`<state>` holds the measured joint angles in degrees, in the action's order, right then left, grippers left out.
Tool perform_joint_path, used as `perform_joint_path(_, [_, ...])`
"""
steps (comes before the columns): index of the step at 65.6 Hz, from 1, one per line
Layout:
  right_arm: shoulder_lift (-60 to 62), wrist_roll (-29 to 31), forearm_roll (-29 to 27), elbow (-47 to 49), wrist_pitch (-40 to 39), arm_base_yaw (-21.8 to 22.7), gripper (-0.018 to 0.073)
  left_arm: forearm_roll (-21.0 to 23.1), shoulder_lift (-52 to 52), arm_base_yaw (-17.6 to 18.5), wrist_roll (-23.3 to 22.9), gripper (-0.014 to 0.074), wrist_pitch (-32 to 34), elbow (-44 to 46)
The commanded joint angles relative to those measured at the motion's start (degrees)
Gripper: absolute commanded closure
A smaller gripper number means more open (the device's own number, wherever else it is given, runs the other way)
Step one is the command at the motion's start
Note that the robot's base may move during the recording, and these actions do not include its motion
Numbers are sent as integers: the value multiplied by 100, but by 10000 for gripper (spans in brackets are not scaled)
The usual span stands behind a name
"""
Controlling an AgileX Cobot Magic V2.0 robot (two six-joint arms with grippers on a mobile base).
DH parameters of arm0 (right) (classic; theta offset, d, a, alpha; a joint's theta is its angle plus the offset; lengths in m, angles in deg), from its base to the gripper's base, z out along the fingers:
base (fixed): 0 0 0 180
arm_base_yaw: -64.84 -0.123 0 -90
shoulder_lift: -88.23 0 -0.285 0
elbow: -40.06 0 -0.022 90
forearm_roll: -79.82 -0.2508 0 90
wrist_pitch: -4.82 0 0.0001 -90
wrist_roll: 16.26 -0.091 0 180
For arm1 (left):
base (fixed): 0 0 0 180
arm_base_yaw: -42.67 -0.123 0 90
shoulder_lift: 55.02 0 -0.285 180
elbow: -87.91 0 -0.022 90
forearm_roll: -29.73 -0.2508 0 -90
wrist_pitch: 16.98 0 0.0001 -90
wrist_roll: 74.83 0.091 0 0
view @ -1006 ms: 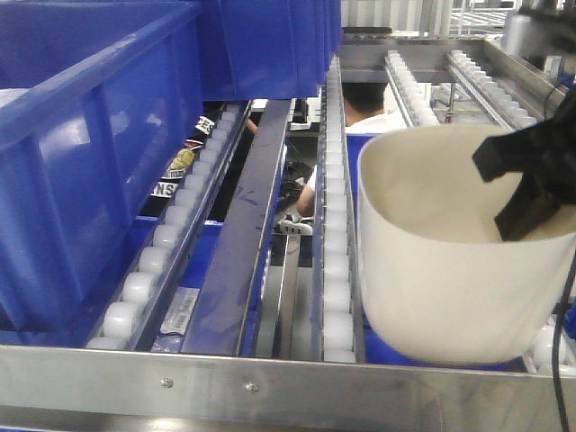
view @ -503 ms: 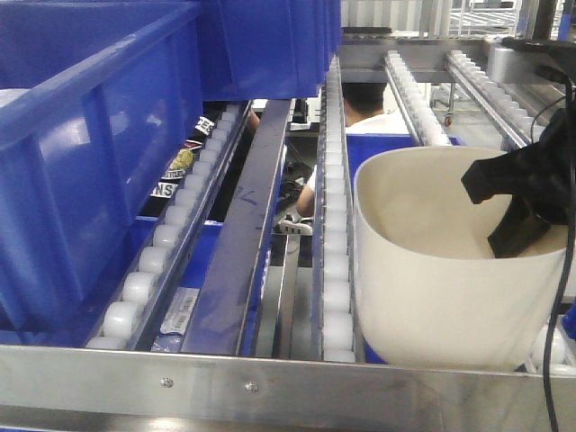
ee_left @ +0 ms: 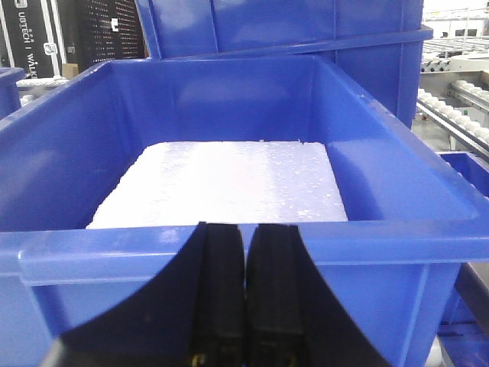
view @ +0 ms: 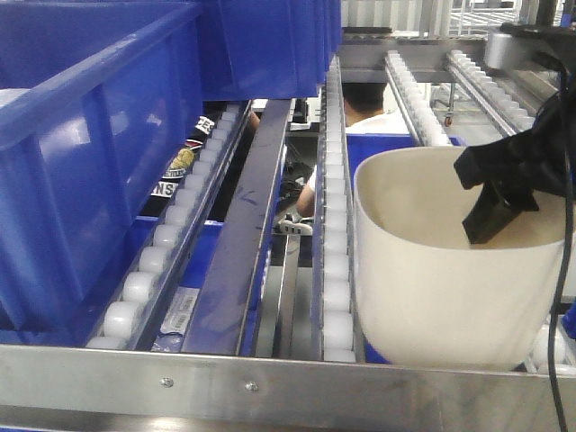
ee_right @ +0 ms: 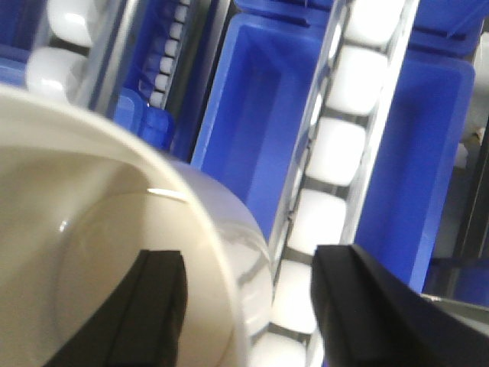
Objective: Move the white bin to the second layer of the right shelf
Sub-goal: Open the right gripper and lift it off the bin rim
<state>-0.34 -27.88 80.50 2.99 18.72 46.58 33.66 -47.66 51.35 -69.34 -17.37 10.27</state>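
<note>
The white bin [view: 432,288] sits low on the roller rails of the right shelf second layer [view: 335,270], just behind the steel front lip [view: 270,382]. My right gripper [view: 490,216] hangs over the bin's right rim. In the right wrist view this gripper [ee_right: 244,306] is open: one finger [ee_right: 157,306] is inside the white bin [ee_right: 92,229], and the other is outside over the rollers, clear of the wall. My left gripper [ee_left: 244,237] is shut on nothing, in front of a blue crate [ee_left: 114,252].
Large blue crates [view: 99,135] fill the left of the tier. A steel divider rail [view: 243,243] runs between the roller lanes. More blue crates [ee_right: 260,99] lie on the layer below. The crate before my left gripper holds a white foam slab [ee_left: 221,183].
The white bin has sunk lower onto the rollers, behind the front lip. My right gripper has shifted left and risen a little relative to the bin's rim.
</note>
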Motion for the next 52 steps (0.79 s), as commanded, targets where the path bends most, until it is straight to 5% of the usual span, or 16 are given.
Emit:
perform_joint_path(1, [300, 12, 19, 164, -389, 4, 82, 29, -76, 13, -43, 512, 499, -190])
perform_joint_path(38, [1966, 12, 25, 124, -567, 4, 89, 29, -76, 13, -43, 512, 499, -190])
perform_joint_path(52, [2989, 12, 25, -640, -1500, 376, 368, 29, -76, 13, -43, 512, 499, -190])
